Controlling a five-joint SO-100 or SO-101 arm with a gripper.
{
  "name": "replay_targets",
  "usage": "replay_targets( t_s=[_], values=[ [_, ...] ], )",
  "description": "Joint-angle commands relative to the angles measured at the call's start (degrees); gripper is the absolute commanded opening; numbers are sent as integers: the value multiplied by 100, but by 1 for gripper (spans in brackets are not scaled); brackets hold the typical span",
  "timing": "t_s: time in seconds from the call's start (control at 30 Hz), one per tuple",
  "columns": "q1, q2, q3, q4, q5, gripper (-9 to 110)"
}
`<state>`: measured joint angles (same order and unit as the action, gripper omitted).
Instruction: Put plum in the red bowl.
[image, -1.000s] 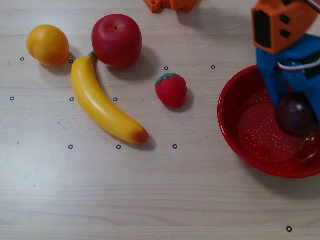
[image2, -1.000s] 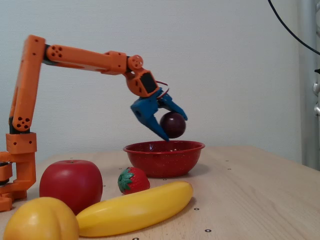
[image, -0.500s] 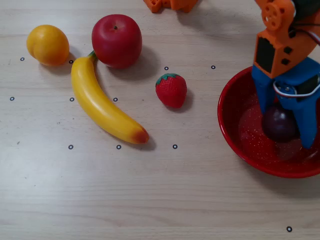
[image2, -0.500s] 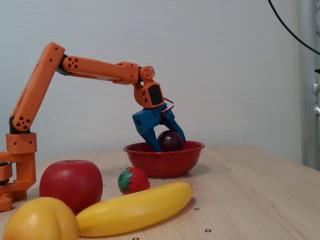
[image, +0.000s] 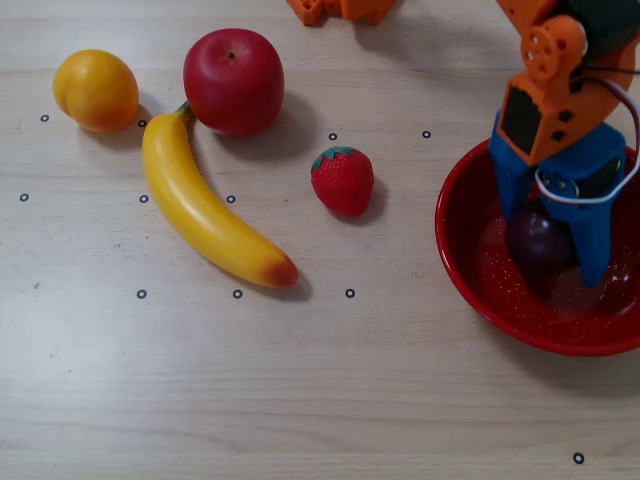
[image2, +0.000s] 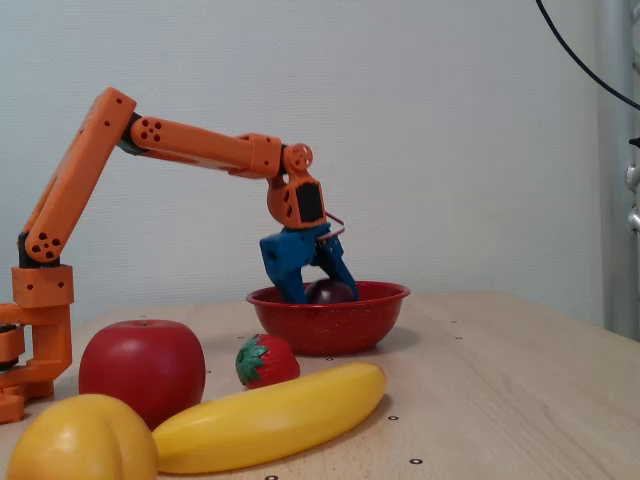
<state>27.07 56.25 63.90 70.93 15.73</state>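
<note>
Two blue fingers (image: 555, 240) straddle, spread, the glossy round plum (image: 538, 243) inside the speckled red bowl (image: 470, 270).

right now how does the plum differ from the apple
The plum is dark purple; the apple is bright red. The plum is clearly smaller than the apple. The plum sits inside the red bowl between the gripper's blue fingers, while the apple stands on the bare table near the banana, with nothing holding it. Both are round and glossy.
</note>
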Motion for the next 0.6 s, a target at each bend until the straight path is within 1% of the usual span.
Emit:
replay_targets(
  t_s=[0.0, 0.17, 0.23, 0.47, 0.57],
  values=[
    [0, 229, -299, 70, 88, 37],
    [-18, 193, -475, 70, 62, 41],
    [-35, 264, -519, 53, 53, 40],
    [-141, 817, -1151, 431, -281, 45],
    [-202, 1151, -1556, 668, -387, 42]
  ],
)
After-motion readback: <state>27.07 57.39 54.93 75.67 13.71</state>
